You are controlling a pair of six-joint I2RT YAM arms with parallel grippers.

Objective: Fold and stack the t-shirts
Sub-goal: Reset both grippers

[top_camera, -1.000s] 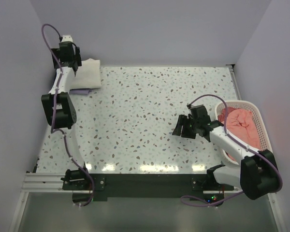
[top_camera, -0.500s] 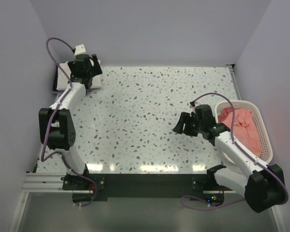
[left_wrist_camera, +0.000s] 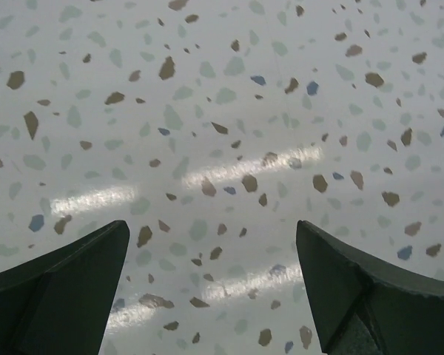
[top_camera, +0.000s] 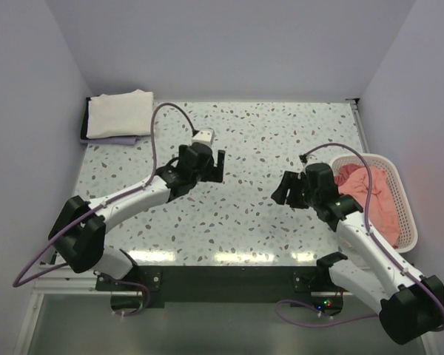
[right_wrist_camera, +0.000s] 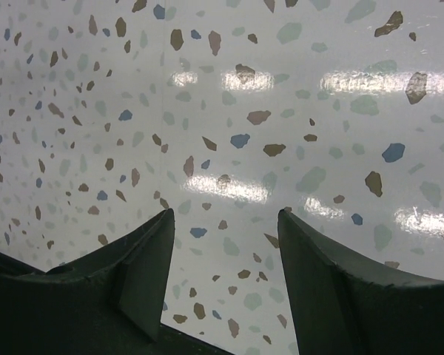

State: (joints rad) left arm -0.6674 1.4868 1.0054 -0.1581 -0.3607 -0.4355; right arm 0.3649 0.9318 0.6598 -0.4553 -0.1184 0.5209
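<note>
A folded cream-white t-shirt lies on top of a pale lavender one at the table's far left corner. A salmon-pink t-shirt is bunched up in the white basket at the right. My left gripper is open and empty over the middle of the table; it also shows in the left wrist view. My right gripper is open and empty, left of the basket; it also shows in the right wrist view. The black t-shirt shows at the left edge of the folded stack.
The speckled table is walled at the back and on both sides. Both wrist views show only bare tabletop between the fingers.
My left arm has swung from the far left corner by the folded stack to the middle of the table, uncovering the stack. My right arm has shifted slightly forward.
</note>
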